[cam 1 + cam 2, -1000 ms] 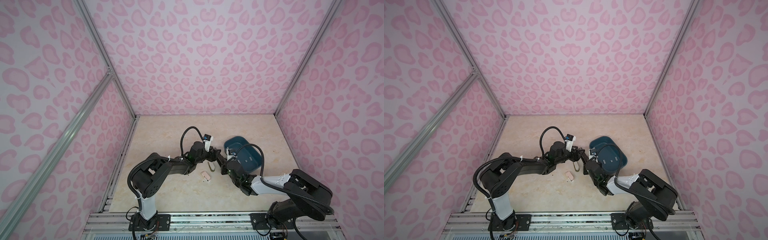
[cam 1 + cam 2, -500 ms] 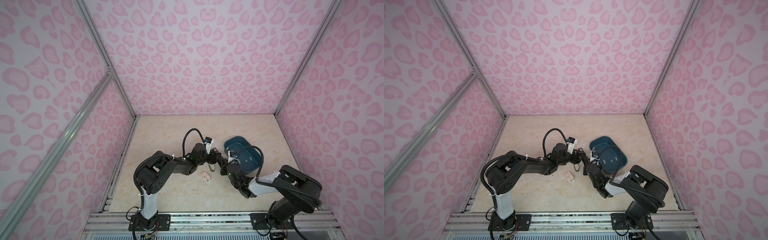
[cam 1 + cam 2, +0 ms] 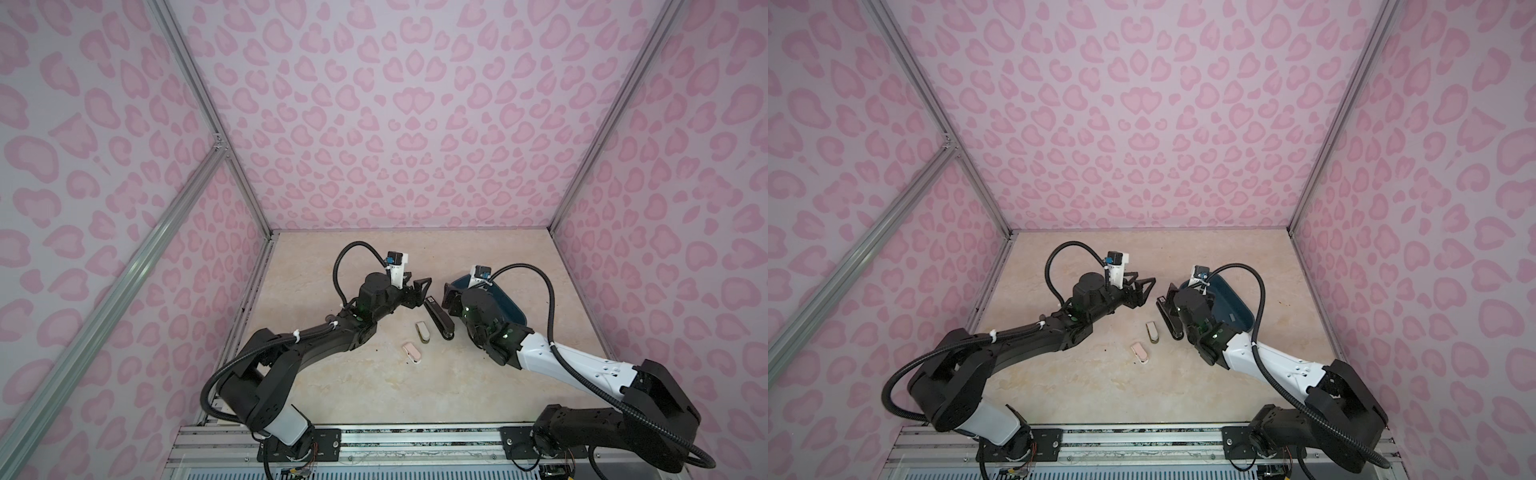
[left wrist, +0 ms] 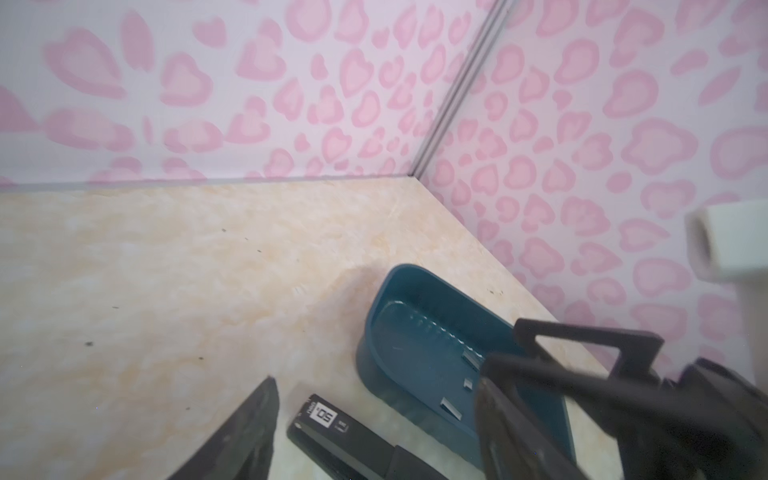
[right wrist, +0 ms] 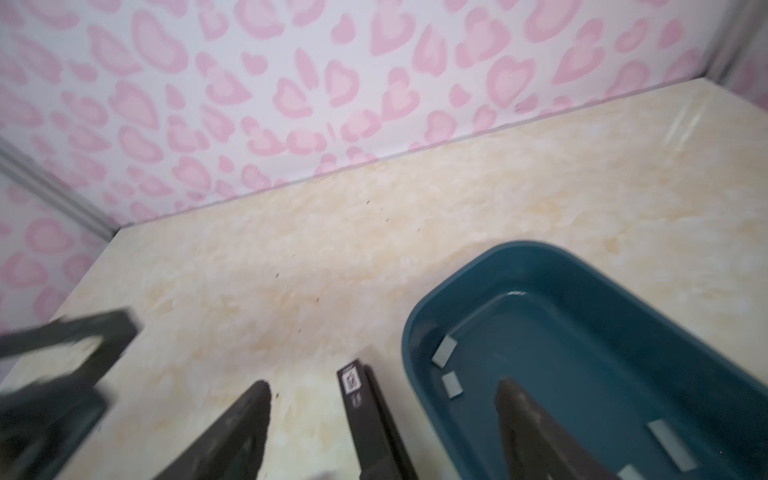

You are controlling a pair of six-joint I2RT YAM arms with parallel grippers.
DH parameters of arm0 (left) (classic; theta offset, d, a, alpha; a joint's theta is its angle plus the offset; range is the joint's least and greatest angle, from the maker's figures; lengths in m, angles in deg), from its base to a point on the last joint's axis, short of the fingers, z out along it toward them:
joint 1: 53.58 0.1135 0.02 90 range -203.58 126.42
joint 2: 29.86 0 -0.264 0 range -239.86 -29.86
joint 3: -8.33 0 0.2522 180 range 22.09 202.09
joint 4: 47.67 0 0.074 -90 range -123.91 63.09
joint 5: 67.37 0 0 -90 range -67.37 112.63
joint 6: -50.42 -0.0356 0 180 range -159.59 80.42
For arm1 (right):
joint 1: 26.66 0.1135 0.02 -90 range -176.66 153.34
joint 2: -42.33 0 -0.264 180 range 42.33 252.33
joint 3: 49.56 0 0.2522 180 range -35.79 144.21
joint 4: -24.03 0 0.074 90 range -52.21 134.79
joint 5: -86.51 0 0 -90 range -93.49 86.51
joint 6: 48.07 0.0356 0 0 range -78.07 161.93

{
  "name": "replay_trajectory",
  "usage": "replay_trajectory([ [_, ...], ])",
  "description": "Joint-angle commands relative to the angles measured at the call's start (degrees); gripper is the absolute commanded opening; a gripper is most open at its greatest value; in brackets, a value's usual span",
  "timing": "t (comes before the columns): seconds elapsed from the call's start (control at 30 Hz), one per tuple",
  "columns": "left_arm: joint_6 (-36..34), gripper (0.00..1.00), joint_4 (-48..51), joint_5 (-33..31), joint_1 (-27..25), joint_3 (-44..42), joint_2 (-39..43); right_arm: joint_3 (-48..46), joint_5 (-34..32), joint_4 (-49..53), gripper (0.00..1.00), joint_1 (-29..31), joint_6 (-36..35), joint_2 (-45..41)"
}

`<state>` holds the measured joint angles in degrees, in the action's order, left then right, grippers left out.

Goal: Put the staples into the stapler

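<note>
The black stapler [image 3: 438, 318] [image 3: 1169, 318] lies flat on the table, free of both grippers. In both top views my left gripper [image 3: 417, 284] [image 3: 1144, 284] hovers open just left of its far end. My right gripper [image 3: 446, 293] [image 3: 1167, 297] stands open at its right. Each wrist view shows the stapler [image 4: 332, 428] [image 5: 365, 407] between spread fingers, untouched by the left gripper [image 4: 378, 378] or the right gripper [image 5: 382, 384]. Several grey staples [image 5: 444, 351] [image 4: 451, 407] lie in the blue tray [image 5: 415, 332] [image 4: 374, 328].
Two small staplers lie nearer the front: an olive-and-white one [image 3: 422, 332] [image 3: 1152, 331] and a pink one [image 3: 411, 352] [image 3: 1139, 352]. The blue tray [image 3: 515, 322] [image 3: 1241, 316] sits right of the black stapler, partly under my right arm. Pink patterned walls enclose the table.
My right gripper has opened and let go of the black stapler, which now rests on the table. The left gripper has opened wider. Both grippers have drawn apart.
</note>
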<state>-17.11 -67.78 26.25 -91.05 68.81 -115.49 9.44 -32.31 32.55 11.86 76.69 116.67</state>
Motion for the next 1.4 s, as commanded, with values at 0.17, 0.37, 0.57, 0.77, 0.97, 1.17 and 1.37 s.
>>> replay_trajectory([
  [0.17, -8.9, 0.82, 12.5, -38.3, 4.1, -7.4, 21.1, -4.5, -21.7, 2.6, 0.86, -23.8, -9.4, -1.2],
  [0.37, -21.2, 0.81, 12.7, -49.4, 11.6, -14.5, 22.6, -15.7, -4.2, -19.8, 0.87, -39.8, -16.5, 7.2],
  [0.57, -17.5, 0.8, 7.6, -32.7, 28.8, -23.3, 25.0, -17.1, 4.2, -30.2, 0.96, -38.8, -23.3, 10.8],
  [0.77, -15.6, 0.79, -5.1, -24.1, 37.9, -27.9, 15.7, -26.7, 7.8, -51.9, 0.95, -34.5, -31.5, 13.8],
  [0.97, -14.2, 0.78, -21.5, -16.0, 39.7, -30.5, 7.1, -27.5, 8.4, -55.3, 0.99, -35.1, -31.0, 14.6],
  [1.17, -18.2, 0.86, -22.7, -11.8, 38.3, -28.4, 1.5, -26.5, 8.5, -50.9, 0.99, -35.1, -30.9, 13.4],
  [1.37, -18.3, 0.98, -22.5, -11.8, 38.3, -28.2, 1.5, -26.3, 8.3, -50.9, 0.99, -34.9, -31.2, 13.5],
])
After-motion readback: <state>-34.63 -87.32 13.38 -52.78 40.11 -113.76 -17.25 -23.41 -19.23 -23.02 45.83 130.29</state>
